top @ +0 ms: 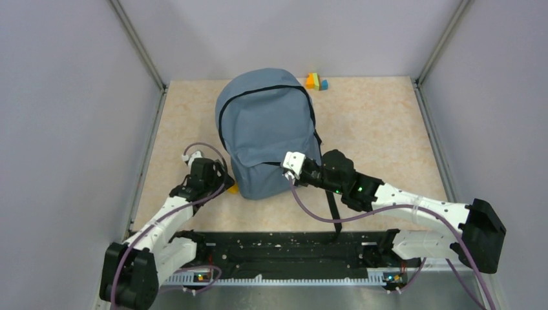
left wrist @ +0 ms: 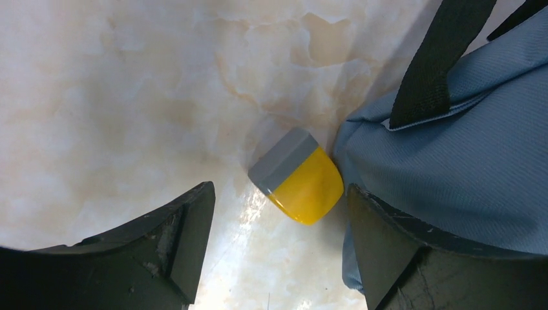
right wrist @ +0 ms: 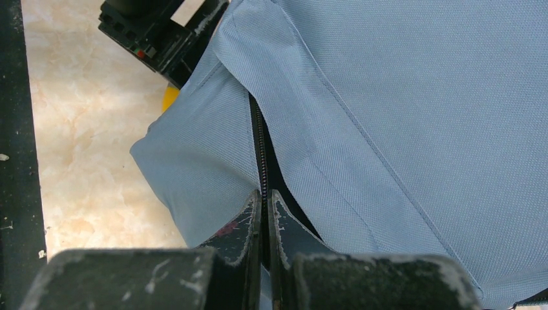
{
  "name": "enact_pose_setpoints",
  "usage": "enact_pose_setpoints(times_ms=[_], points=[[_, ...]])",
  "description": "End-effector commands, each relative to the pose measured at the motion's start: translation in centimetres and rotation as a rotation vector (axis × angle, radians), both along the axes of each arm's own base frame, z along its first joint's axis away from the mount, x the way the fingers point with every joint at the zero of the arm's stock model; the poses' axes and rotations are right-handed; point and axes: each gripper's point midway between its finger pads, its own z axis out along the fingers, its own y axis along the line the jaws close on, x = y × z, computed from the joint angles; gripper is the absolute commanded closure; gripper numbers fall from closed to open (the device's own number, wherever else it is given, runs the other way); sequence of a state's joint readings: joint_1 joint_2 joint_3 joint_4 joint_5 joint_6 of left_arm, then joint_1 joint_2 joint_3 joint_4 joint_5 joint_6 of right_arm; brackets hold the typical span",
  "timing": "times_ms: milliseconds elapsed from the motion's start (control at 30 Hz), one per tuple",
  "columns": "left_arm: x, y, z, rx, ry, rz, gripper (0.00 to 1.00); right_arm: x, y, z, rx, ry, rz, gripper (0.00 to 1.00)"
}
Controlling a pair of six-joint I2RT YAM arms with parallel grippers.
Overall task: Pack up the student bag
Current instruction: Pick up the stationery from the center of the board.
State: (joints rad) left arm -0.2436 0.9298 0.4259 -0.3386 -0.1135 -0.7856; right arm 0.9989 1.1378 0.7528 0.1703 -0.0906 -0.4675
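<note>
I see L gripper [left wrist: 279,197] open, yel/grey block [left wrist: 304,187] btwn its fingers. R gripper [right wrist: 265,197] pinched shut on student bag [right wrist: 400,97] zipper [right wrist: 260,142].

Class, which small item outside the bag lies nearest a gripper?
The yellow-and-grey piece, lying against the bag right ahead of the left gripper; the coloured blocks sit far off behind the bag.

overhead view looks down from behind the arms; close views behind left claw [left wrist: 279,200] and right claw [right wrist: 265,197] share the student bag [top: 265,123].
</note>
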Motion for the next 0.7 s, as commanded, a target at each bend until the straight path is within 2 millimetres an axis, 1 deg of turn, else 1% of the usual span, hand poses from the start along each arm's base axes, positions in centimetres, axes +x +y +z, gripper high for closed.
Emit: enact_pose_setpoints(times_ms=[0, 100, 233, 367, 400, 500, 667], points=[[2.4, -0.9, 0.7, 0.012, -0.062, -0.078, 0.20, 0.2, 0.1, 5.2, 0.147, -0.082, -0.014, 1.00], [3.1, -1.4, 0.6, 0.027, -0.038, -0.128, 0.19, 0.2, 0.2, 5.2, 0.146, -0.079, -0.008, 1.00], [4.3, -1.7, 0.1, 0.044, -0.020, -0.151, 0.19, 0.2, 0.4, 5.2, 0.145, -0.072, -0.003, 1.00], [4.7, -2.4, -0.5, 0.042, -0.018, -0.206, 0.21, 0.2, 0.3, 5.2, 0.144, -0.070, -0.006, 1.00], [4.6, -3.0, -0.5, 0.022, -0.020, -0.239, 0.22, 0.2, 0.3, 5.2, 0.144, -0.070, -0.007, 1.00], [4.1, -3.9, -1.0, 0.000, -0.022, -0.290, 0.23, 0.2, 0.3, 5.2, 0.142, -0.071, -0.008, 1.00], [2.3, -5.0, -1.2, -0.029, -0.025, -0.334, 0.25, 0.2, 0.5, 5.1, 0.141, -0.068, -0.005, 1.00]])
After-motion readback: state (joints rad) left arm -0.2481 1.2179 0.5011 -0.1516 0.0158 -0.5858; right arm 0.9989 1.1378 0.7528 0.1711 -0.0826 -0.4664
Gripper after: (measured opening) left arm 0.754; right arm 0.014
